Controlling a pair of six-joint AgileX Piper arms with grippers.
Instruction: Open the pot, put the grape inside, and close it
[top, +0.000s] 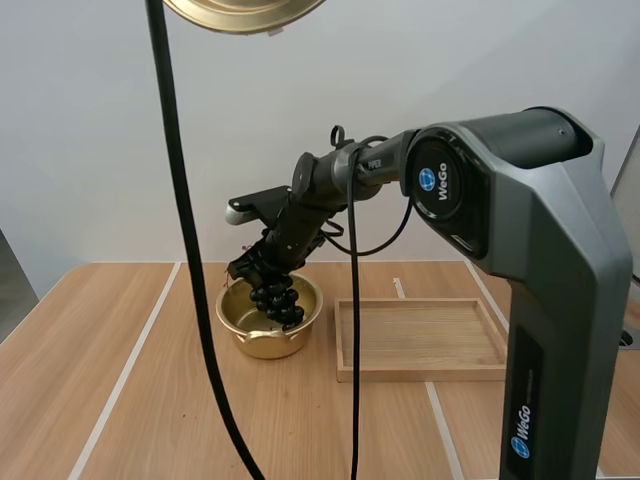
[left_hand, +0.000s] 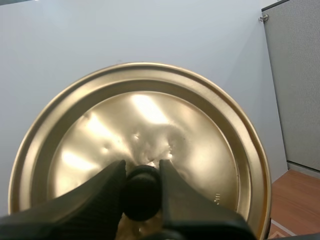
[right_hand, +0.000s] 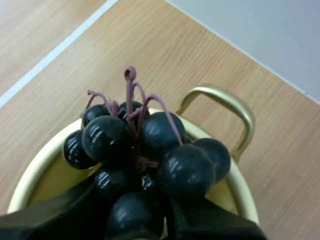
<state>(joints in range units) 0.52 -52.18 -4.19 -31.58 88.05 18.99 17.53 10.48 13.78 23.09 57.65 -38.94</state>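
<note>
Left jaws: clenched on the round black knob (left_hand: 142, 192) of the round gold-coloured metal lid (left_hand: 200, 125); the knob is pinched between the two black fingers (left_hand: 100, 197).
Lid: held in the air, high above the surface and well apart from the pot; in the left wrist view its domed top face is turned towards the camera.
Right jaws: grasping the bunch of dark, glossy round grapes (right_hand: 150, 145); a black finger is seen on each side of the bunch of grapes, at its near end.
Right arm: the dark grey arm (top: 330, 180) is extended forward and to the left, angled down over the pot.
Bunch of grapes: located at the open mouth of the pot; in the high view the lowest grapes are seen below the rim, inside the pot. Contact with the pot bottom cannot be told. The reddish stem (right_hand: 131, 100) points away from the jaws.
Pot: the small gold-coloured metal pot (top: 268, 340) is uncovered and stands upright on the light wooden surface (top: 100, 380); one loop handle (right_hand: 235, 115) is seen beyond the grapes.
Tray: the shallow rectangular wooden tray (top: 420, 372) lies flat just beside the pot, on its right, not touching it.
</note>
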